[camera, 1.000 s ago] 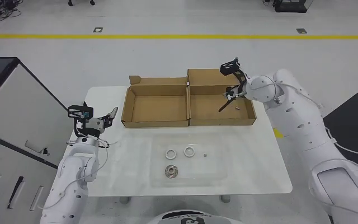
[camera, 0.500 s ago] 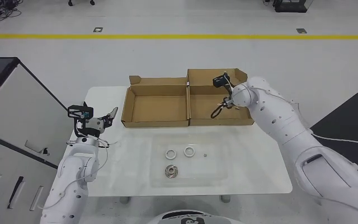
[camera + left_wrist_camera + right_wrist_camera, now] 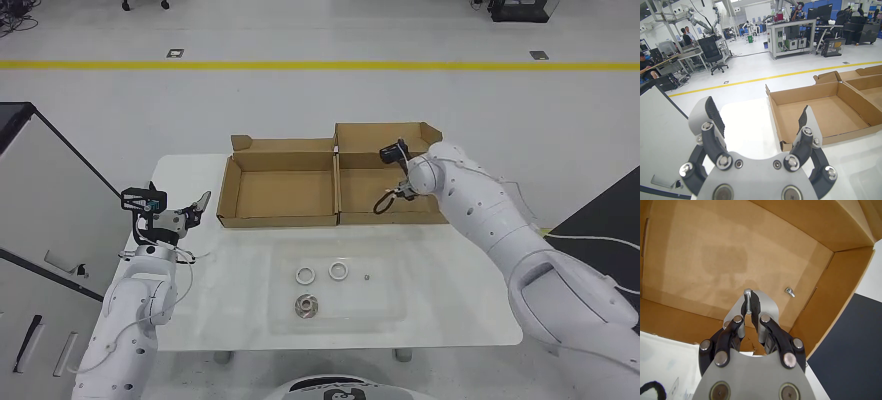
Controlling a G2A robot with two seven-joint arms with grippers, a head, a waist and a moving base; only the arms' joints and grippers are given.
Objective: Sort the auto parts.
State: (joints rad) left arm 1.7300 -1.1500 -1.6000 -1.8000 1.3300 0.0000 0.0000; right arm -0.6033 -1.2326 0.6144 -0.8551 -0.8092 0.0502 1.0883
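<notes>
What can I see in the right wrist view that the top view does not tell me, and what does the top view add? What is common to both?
Right wrist view: a long bolt clamped between the pads of the right gripper, and a short bolt lying loose on the box floor near a side wall.
Top view: the left box, two rings and a flanged part on the table, and the open left gripper near the table's edge.
Both: the right gripper over the right box.
</notes>
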